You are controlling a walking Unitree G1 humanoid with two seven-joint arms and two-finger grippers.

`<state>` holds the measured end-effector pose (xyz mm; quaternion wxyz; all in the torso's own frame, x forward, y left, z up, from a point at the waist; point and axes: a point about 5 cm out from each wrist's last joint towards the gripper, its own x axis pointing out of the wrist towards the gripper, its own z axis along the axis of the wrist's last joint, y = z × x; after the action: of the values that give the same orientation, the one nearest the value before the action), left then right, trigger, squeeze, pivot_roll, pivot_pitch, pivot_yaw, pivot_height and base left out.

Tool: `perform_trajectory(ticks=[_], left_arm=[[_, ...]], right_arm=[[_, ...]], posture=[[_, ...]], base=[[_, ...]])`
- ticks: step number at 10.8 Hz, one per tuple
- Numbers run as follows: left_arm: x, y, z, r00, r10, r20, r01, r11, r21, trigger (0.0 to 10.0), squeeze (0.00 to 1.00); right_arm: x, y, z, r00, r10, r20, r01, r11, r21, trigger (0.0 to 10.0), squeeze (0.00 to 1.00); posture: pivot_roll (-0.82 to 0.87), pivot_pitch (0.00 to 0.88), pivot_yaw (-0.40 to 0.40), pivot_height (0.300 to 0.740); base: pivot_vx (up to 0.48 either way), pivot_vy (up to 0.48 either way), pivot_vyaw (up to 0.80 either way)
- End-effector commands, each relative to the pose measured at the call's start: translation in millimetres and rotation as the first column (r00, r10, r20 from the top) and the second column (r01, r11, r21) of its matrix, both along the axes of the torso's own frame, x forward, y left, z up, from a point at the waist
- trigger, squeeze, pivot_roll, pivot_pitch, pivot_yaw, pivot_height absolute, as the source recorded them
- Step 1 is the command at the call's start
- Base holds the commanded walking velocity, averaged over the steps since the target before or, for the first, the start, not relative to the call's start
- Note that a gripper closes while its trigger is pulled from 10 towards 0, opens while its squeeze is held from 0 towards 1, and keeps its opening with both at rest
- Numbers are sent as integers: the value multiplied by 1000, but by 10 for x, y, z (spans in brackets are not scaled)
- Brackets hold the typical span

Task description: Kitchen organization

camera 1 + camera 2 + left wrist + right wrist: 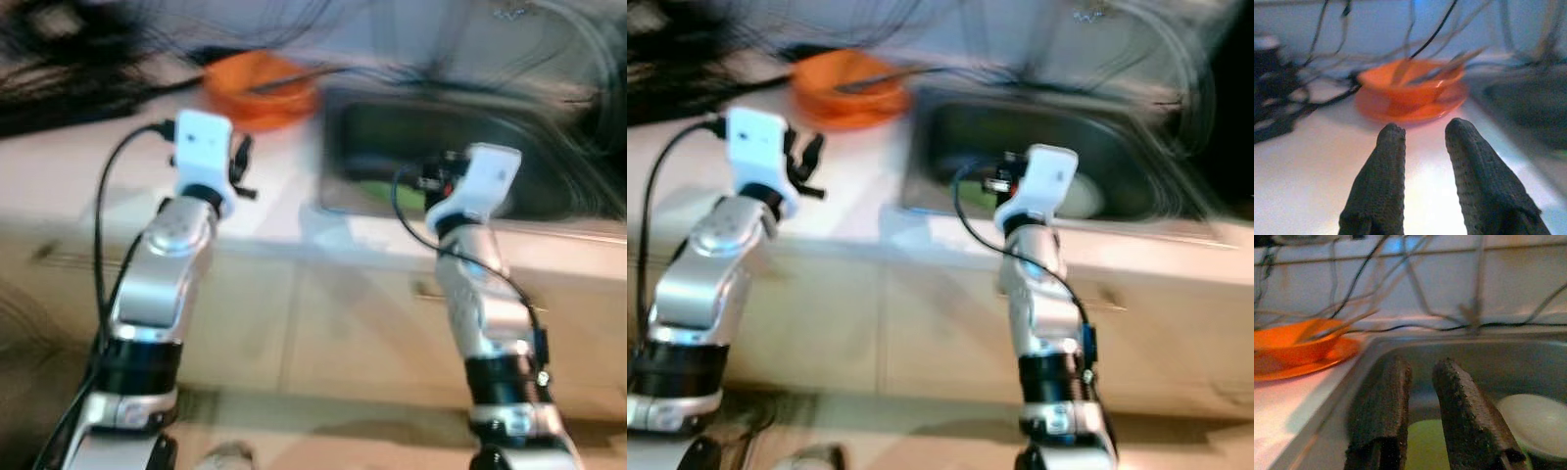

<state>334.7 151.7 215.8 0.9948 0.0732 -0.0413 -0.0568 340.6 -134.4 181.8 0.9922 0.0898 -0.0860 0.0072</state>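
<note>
Both eye views are looking forward and down from the robot's head at the white counter (59,176), blurred, sharing the orange bowl (260,88) at 12 o'clock and the sink (1117,166) toward 1 o'clock. The left wrist view is looking along its own two black fingers (1386,181), low and near, facing the same bowl. The right wrist view is looking along its fingers (1382,406) into the sink basin, sharing the bowl at 10 o'clock.

A bowl (260,86) sits on a plate (1410,105) on the counter (78,166), left of the sink (1117,147). Dishes (1540,423) lie in the sink.
</note>
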Motion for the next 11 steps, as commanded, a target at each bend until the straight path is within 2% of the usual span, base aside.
perform_trajectory(ticks=[1, 2, 7, 8, 11], left_arm=[[12, -23, 45, 1000, -9, 10, 9, 1000, 8, 10000, 0], [13, -20, 50, 1000, -9, 11, 9, 1000, 10, 10000, 0], [25, -21, 37, 1000, -17, 9, 16, 1000, 15, 10000, 0], [16, -51, 56, 999, -43, 25, 43, 999, 5, 10000, 0], [19, -49, 39, 999, -41, 14, 41, 999, 14, 10000, 0]], right_arm=[[-1, 14, 39, 1000, 9, 12, -9, 1000, -7, 10000, 0], [0, 13, 41, 1000, 6, 14, -6, 1000, 3, 10000, 0], [10, 1, 9, 1000, -3, -5, 3, 1000, 14, 10000, 0], [12, 1, 4, 1000, -3, -8, 3, 1000, 18, 10000, 0], [12, -2, 2, 1000, -4, -8, 5, 1000, 27, 10000, 0]], posture=[[0, 78, -99, 740], [0, 78, -99, 740], [3, 78, -100, 740], [3, 78, -100, 740], [3, 77, -99, 740]], base=[[296, 0, 450], [296, 0, 456], [288, 0, 0], [0, 0, 0], [91, 0, 0]])
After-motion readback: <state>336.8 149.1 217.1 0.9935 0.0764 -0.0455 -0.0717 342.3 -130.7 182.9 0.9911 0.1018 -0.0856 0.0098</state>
